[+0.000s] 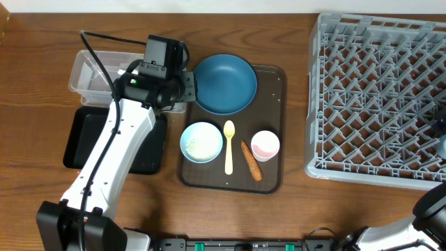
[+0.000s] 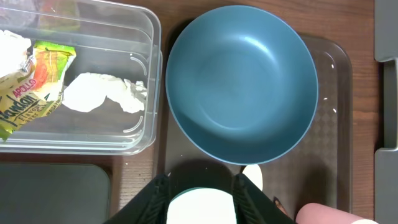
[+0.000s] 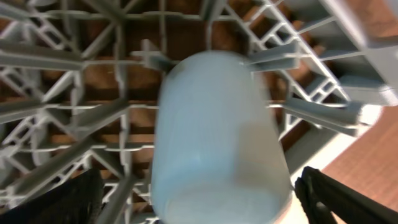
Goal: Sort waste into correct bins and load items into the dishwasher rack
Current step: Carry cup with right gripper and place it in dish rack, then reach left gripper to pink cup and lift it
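Step in hand, as I judge: R side loads the rack, L side is busy w/ the blue plate. The light blue cup [image 3: 214, 137] is among the pegs of the dishwasher rack [image 1: 380, 90]; it looks laid over, but the view is blurred; the right gripper [image 3: 199, 186] stands wide around it, its fingers apart from the cup wall, so I think the cup is let go. The left gripper [image 2: 202, 186] is only part open and holds nothing; it hangs over the bowl [image 2: 202, 210], btw the clear tub [image 2: 149, 93] and the blue plate [image 2: 242, 84]. Wrapper [image 2: 37, 81] and tissue [image 2: 102, 93] lie in the tub; the carrot stick [image 1: 251, 160] lies on the brown tray [image 1: 277, 77], btw the spoon [image 1: 228, 146] and the pink cup [image 1: 265, 145].

Next, prob.: R arm should lift straight up, as pegs stand close on both sides; L arm should come down on the rim of the blue plate w/o touching tub or bowl, as there is little room; the black tray [image 1: 80, 136] sits just beside the tub.
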`<state>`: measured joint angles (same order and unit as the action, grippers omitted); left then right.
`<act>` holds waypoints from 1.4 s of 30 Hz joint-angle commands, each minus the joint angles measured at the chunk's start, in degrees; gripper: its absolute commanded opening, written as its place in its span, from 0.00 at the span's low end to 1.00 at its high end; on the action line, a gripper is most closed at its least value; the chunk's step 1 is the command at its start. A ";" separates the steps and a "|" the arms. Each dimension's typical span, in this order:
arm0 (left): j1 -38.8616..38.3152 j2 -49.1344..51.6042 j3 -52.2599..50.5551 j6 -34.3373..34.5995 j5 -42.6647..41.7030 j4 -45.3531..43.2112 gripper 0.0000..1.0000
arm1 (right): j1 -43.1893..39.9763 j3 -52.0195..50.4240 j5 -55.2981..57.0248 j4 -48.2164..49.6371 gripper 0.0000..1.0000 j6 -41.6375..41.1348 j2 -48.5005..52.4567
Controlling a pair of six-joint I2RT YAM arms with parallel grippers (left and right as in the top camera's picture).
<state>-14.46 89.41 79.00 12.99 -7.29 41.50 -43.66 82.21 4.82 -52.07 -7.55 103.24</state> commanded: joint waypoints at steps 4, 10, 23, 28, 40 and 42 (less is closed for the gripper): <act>0.24 0.09 0.46 -0.92 0.68 0.07 0.40 | -0.28 6.01 -4.26 -2.16 0.99 1.25 -1.81; 0.24 0.09 0.46 -0.94 -0.98 0.09 0.40 | 0.13 14.45 -15.43 -7.43 0.98 3.13 -2.91; -5.35 1.22 -2.29 -1.46 -9.01 0.50 0.48 | 15.76 13.55 -27.50 -11.91 0.99 11.76 -3.17; -11.61 3.56 -2.78 -2.03 -8.98 0.48 0.49 | 24.50 13.55 -27.08 -11.61 0.99 11.98 -3.10; -22.73 11.85 -2.78 -1.79 -8.92 0.66 0.49 | 34.67 13.55 -23.34 -11.61 0.99 13.86 -2.95; -23.74 12.68 -2.78 -1.79 -8.74 0.74 0.49 | 34.91 13.55 -23.04 -11.65 0.99 13.84 -2.93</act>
<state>-37.08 101.16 76.51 11.90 -16.19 42.04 -9.56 95.94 -19.88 -63.64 5.13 100.55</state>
